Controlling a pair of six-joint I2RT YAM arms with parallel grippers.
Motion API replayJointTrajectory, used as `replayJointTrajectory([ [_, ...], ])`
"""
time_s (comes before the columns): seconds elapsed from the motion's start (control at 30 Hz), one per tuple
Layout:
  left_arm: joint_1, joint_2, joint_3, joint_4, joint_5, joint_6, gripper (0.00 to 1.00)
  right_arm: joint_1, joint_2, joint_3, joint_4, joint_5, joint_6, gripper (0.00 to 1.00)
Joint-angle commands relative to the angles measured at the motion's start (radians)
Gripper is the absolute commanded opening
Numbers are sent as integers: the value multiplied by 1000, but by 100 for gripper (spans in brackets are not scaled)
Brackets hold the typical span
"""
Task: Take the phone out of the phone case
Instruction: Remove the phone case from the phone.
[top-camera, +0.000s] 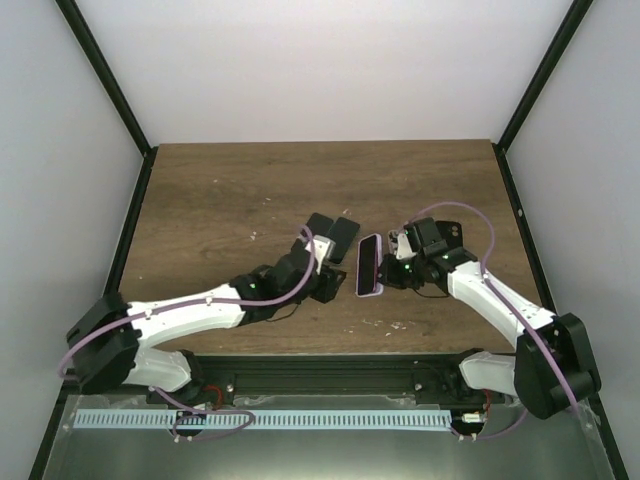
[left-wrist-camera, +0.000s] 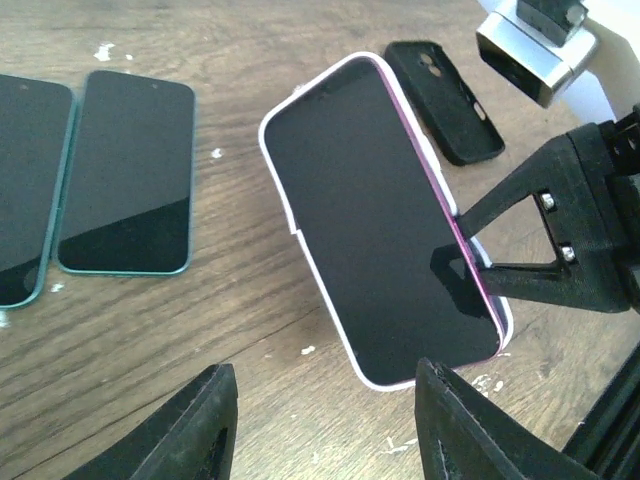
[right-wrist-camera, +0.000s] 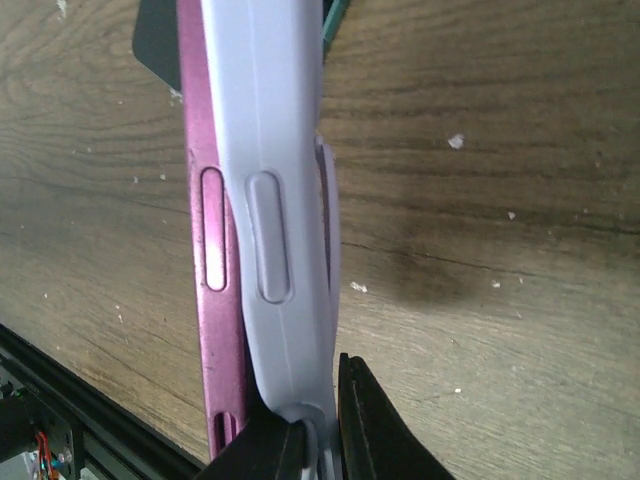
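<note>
The phone (left-wrist-camera: 385, 215) has a black screen and a magenta frame. It sits in a lavender case (right-wrist-camera: 275, 150) and is held screen up above the table, seen in the top view (top-camera: 370, 264). My right gripper (right-wrist-camera: 318, 440) is shut on the case's side lip, which is bent away from the magenta phone edge (right-wrist-camera: 213, 260). It reaches in from the phone's right in the top view (top-camera: 390, 272) and in the left wrist view (left-wrist-camera: 470, 245). My left gripper (left-wrist-camera: 325, 430) is open and empty, just off the phone's near end, to its left in the top view (top-camera: 325, 283).
Two dark phones (left-wrist-camera: 125, 170) lie side by side left of the cased phone, also in the top view (top-camera: 335, 235). An empty black case (left-wrist-camera: 445, 100) lies beyond it. A black rail (top-camera: 330, 375) runs along the table's near edge.
</note>
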Motion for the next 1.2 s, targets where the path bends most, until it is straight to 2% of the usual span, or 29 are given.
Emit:
replayJointTrajectory([
  [0.0,-67,114,75,53,-73,29,50,-3,-3,-20,16,1,55,1],
  [0.1,-129,197,124,88,-90,86,51,-7,-11,-53,70,-5,64,1],
  [0.3,-225,309,155,188,-222,189,49,-45,-15,-91,109,-5,61,1],
  [0.47,-278,377,181,215,-289,238,43,-51,7,-85,106,21,49,1],
  [0.63,-281,421,192,210,-299,232,37,-54,46,-87,130,18,42,1],
  [0.77,-280,453,210,167,-388,232,30,-53,83,-83,145,2,32,1],
  [0.97,-280,501,215,211,-344,281,35,-55,139,-66,155,0,21,1],
  [1.17,-279,550,248,185,-380,291,34,-54,154,-60,160,-6,21,1],
])
